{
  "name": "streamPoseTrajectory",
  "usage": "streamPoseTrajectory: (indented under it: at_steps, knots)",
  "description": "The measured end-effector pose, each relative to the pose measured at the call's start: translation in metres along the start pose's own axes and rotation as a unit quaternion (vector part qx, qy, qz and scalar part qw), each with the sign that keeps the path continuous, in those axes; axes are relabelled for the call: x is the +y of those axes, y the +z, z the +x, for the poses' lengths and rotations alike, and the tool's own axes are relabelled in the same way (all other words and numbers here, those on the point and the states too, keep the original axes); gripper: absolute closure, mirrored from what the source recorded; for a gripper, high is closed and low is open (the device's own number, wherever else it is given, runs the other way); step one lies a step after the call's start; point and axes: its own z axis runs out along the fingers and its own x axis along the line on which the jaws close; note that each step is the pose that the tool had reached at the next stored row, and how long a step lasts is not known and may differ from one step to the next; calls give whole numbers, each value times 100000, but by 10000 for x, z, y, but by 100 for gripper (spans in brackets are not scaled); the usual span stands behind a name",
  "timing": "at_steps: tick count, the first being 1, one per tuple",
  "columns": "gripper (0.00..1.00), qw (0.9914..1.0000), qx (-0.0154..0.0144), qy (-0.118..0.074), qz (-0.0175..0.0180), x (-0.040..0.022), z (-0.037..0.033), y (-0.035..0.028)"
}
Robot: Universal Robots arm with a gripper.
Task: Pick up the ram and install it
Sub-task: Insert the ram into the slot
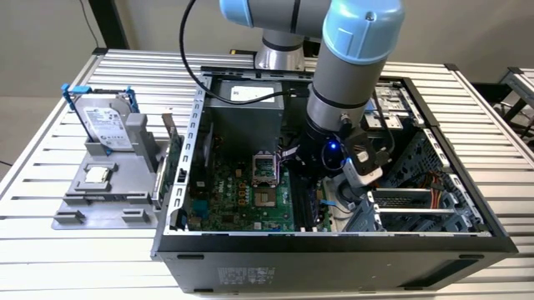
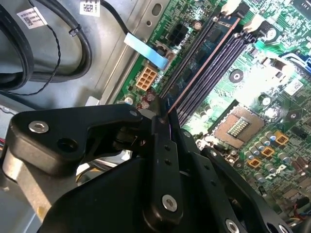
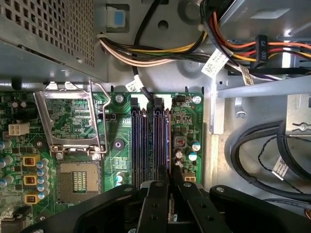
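My gripper (image 1: pixel 316 187) is low inside the open computer case (image 1: pixel 334 245), over the motherboard's memory slots (image 3: pixel 138 145). Its black fingers (image 2: pixel 160 160) are shut on the ram (image 2: pixel 204 64), a thin board seen edge-on. The ram runs from the fingertips along the slot nearest the board's edge. In the first wrist view the gripper (image 3: pixel 170 177) sits over the middle of the slots, and the ram (image 3: pixel 169 145) lines up with the outer one. I cannot tell whether it is seated or just above the slot. The white slot latches (image 2: pixel 232 7) at the far end stand open.
The processor socket (image 3: pixel 77 182) lies beside the slots, its metal frame raised. Black cables (image 3: pixel 257 145) and coloured power wires (image 3: pixel 160 53) crowd the case wall. On the table at the exterior view's left, a grey fixture (image 1: pixel 109 187) holds a hard drive (image 1: pixel 107 122) and a bracketed card (image 1: pixel 167 150).
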Motion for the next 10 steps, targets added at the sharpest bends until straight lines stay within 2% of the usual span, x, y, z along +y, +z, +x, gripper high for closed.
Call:
streamPoseTrajectory:
  at_steps: [10]
  knots:
    - [100, 99998, -31, 630, -4, 0, 0, 18]
